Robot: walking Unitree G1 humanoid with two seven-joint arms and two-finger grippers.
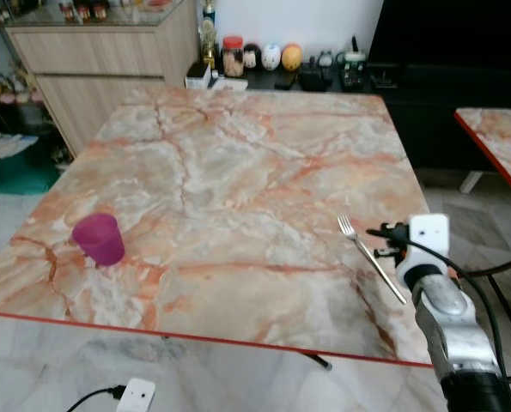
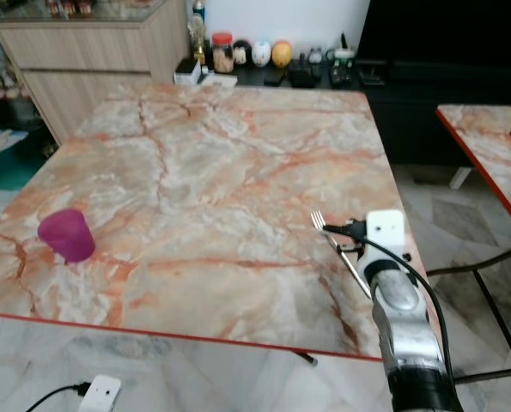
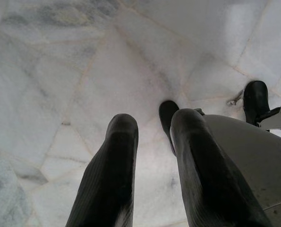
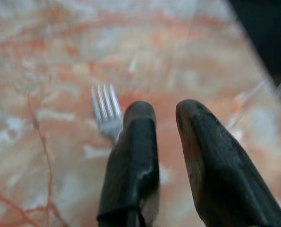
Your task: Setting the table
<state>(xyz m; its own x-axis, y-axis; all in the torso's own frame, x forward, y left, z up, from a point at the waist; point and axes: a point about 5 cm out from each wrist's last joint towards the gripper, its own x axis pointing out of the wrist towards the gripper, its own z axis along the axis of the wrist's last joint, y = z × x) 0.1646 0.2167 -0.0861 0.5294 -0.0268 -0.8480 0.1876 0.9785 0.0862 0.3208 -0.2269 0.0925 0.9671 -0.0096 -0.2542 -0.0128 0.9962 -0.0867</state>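
Right gripper (image 4: 165,118) hovers parted, empty, just above the fork (image 1: 371,258) lying near the table (image 1: 238,172) edge. Risk: a careless finger could nudge it off.

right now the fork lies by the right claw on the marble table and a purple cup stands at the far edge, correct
Not quite. The purple cup stands near the table's near left edge, as the left eye view shows. The fork does lie by the right claw.
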